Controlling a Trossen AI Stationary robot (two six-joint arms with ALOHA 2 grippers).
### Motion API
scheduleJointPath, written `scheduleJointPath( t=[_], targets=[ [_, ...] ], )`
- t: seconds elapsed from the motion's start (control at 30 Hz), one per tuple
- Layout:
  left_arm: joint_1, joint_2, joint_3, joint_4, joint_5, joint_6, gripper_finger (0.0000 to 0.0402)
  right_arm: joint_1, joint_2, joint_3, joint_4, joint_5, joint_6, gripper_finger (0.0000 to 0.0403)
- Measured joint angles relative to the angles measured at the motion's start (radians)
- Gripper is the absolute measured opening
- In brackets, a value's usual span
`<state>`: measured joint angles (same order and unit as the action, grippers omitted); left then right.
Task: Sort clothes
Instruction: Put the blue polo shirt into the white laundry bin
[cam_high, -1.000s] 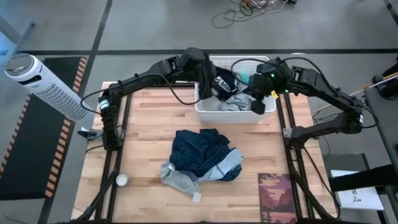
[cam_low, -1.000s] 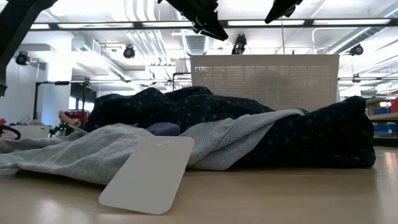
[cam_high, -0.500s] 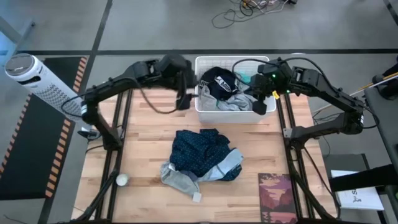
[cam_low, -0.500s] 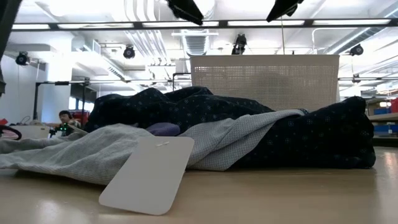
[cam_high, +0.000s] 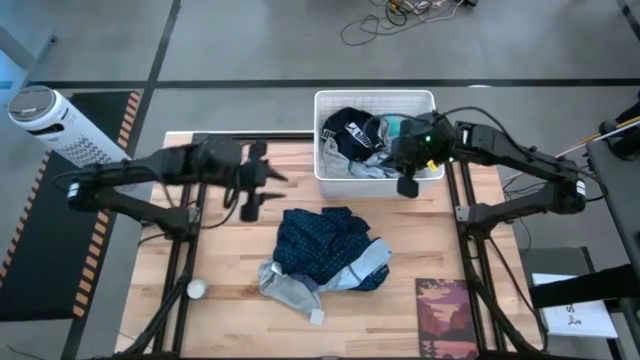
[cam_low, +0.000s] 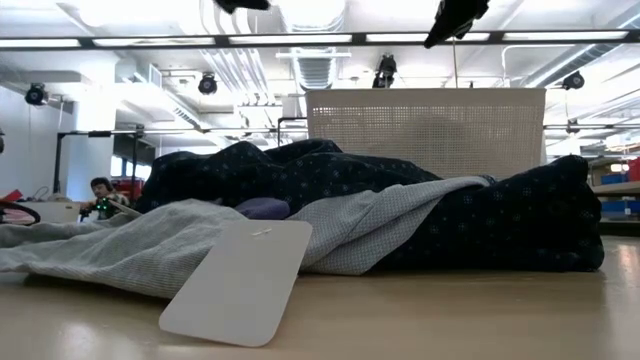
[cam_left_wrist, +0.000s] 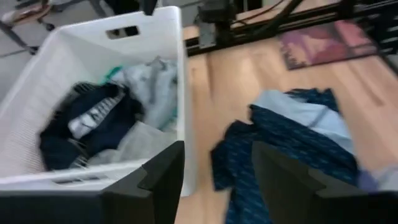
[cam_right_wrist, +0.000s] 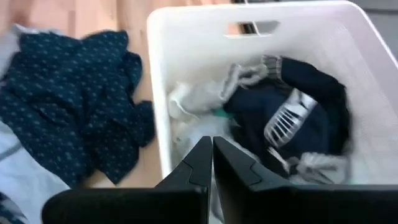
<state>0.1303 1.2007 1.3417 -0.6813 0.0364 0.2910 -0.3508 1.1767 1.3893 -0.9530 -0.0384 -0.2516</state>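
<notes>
high view. my left gripper (cam_high: 258, 190) hangs above bare wood at nine o'clock of the table, fingers (cam_left_wrist: 163, 176) parted with a wide gap between them and nothing held. my right gripper (cam_high: 405, 180) sits over the near right corner of the white perforated plastic basket (cam_high: 372, 183), which stands at twelve o'clock of the light wooden slatted table (cam_high: 230, 250); its two fingers (cam_right_wrist: 194, 163) are pressed together with no fabric between them.

inside the basket lie a navy garment with white print (cam_high: 352, 133), a pale grey garment (cam_high: 372, 165) and a scrap of teal fabric (cam_high: 394, 127), heaped and touching. at the table's centre, only a narrow strip of wood from the basket, a dark blue dotted shirt (cam_high: 318, 243) lies crumpled, with a light grey-blue garment (cam_high: 290, 285) tucked against it at six o'clock. a white card tag (cam_low: 238, 280) leans on that pile in the low view. a dark red patterned flat mat (cam_high: 446, 316) lies at five o'clock, and a small white ball (cam_high: 197, 289) at seven o'clock.
</notes>
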Motion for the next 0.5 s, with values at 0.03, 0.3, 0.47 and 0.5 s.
scheduleJointPath(
  t=[0.03,0.3,0.47,0.5],
  targets=[
    [-0.014,-0.037,-0.048,0.014,0.0,-0.014,0.0174,0.013,0.0,-0.014,0.024,-0.013,0.005,0.0],
    [-0.139,-0.24,-0.335,0.078,0.0,-0.157,0.0162,0.143,0.001,-0.11,0.191,-0.031,0.022,0.0],
    [-0.215,-0.278,-0.448,0.169,0.0,-0.208,0.0157,0.217,0.001,-0.143,0.297,-0.031,0.03,0.0],
    [-0.229,-0.279,-0.464,0.185,0.0,-0.207,0.0156,0.228,0.001,-0.146,0.31,-0.031,0.037,0.0]
  ],
)
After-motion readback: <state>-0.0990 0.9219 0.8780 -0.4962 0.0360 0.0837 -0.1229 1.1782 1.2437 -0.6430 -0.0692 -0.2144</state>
